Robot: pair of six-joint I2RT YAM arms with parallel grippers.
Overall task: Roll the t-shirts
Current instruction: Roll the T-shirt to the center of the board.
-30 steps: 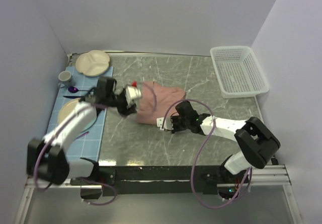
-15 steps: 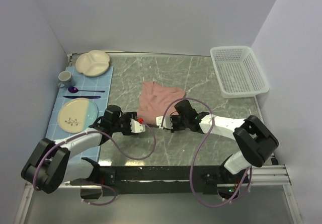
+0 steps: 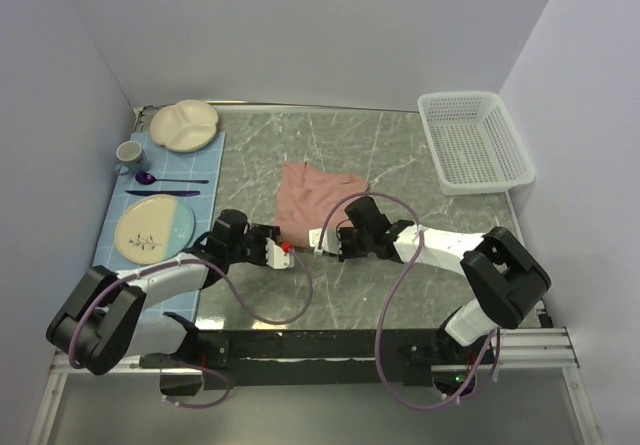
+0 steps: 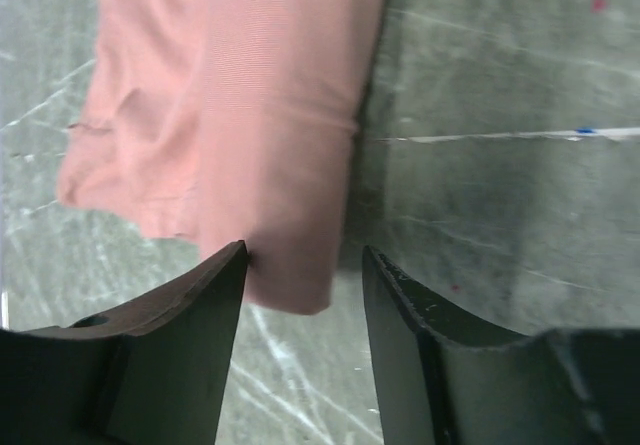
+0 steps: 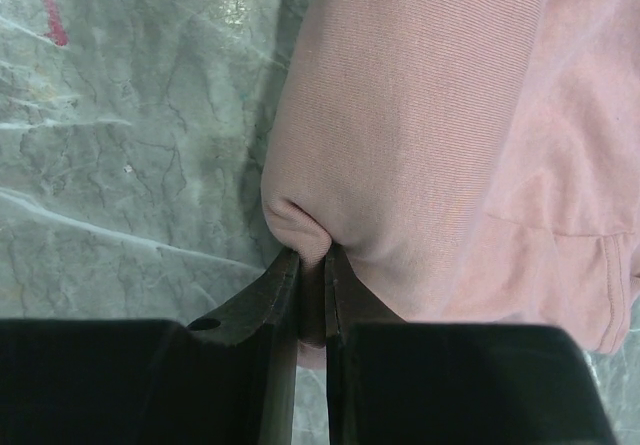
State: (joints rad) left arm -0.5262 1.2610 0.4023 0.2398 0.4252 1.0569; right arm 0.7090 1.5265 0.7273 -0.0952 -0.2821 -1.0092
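The pink t-shirt [image 3: 315,195] lies folded into a narrow shape in the middle of the marble table. My left gripper [image 3: 286,249] rests low at the shirt's near left corner. In the left wrist view that corner [image 4: 285,215] sits between the parted fingers [image 4: 190,315] and touches the left one, so the left gripper [image 4: 305,265] is open. My right gripper [image 3: 322,239] is at the shirt's near right corner. In the right wrist view it [image 5: 312,265] is shut on a pinched fold of the pink t-shirt [image 5: 420,115].
A white basket [image 3: 473,143] stands at the back right. On the left is a blue mat [image 3: 115,215] with a plate [image 3: 153,229], a divided plate [image 3: 184,125], a cup [image 3: 129,153] and a purple spoon [image 3: 160,179].
My left arm came down at the shirt's near left corner, and its jaws narrowed a little around it. The right gripper kept its pinch and barely moved.
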